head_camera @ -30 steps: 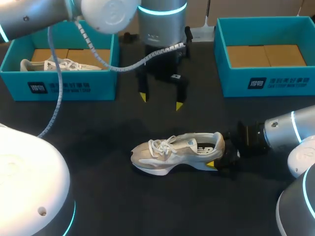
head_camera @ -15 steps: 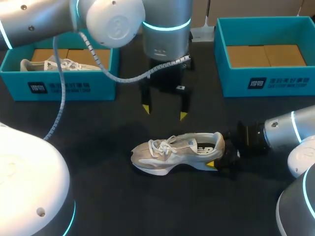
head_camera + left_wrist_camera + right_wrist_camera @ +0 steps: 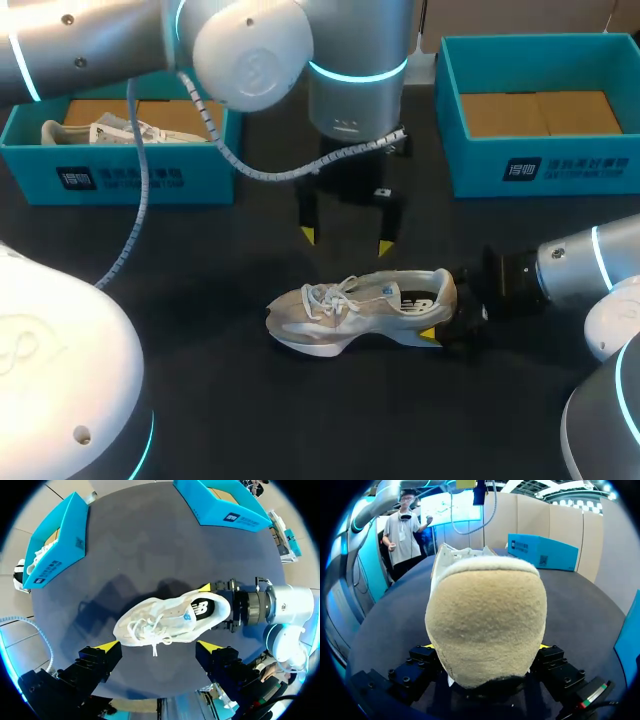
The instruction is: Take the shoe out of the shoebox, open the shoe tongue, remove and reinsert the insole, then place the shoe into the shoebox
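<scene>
Shoe (image 3: 360,308) is out of the boxes, sole down near the middle of the tabletop (image 3: 200,270). Its long axis runs side to side: toe to my left, heel to my right. Laces face up and are tied loosely, with an end trailing over the side.

Right gripper (image 3: 445,318) comes in low from the right edge and is clamped on the heel. The right wrist view shows a yellow tip on each side of the heel cup.

Left gripper (image 3: 346,241) hangs over the far side of the shoe, above the laces. Its fingers are spread wide and touch nothing. In the left wrist view the shoe lies ahead of it, between the two tips.

Markings: the shoe has a dark patch with a white logo on its insole at the heel.

The left box (image 3: 120,180) at the far left corner holds a second shoe (image 3: 110,130). The right box (image 3: 540,165) at the far right corner shows a brown cardboard floor. Each blue box carries a dark label with white print on its near wall, too small to read.
</scene>
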### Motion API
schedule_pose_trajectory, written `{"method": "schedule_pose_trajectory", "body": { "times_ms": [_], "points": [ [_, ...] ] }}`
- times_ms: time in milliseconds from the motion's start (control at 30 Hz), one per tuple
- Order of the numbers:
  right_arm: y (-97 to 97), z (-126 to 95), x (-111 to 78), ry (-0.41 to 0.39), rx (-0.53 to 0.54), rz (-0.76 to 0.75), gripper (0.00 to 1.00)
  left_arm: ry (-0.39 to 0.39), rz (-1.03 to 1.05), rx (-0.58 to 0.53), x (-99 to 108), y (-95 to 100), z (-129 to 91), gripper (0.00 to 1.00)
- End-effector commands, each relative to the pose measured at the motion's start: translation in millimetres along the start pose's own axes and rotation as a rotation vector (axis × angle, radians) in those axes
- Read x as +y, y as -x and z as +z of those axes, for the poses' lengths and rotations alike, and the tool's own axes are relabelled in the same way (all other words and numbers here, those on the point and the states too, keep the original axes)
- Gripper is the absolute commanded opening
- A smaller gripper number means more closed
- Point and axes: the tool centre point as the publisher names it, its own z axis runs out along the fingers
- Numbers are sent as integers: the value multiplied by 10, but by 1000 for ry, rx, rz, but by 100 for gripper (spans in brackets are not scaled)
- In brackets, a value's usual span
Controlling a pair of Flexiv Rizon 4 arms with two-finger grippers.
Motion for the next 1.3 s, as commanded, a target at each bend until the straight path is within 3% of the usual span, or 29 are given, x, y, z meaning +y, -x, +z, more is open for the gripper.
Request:
{"method": "schedule_pose_trajectory", "body": {
  "times_ms": [33,933,1300],
  "points": [
    [5,14,-5,-5,-1,1,0,2,-17,-14,-9,-43,88,100],
    [5,14,-5,-5,-1,1,0,35,-112,-100,32,-364,512,100],
    [5,14,-5,-5,-1,1,0,31,-168,-118,-17,-387,646,100]
  ]
}}
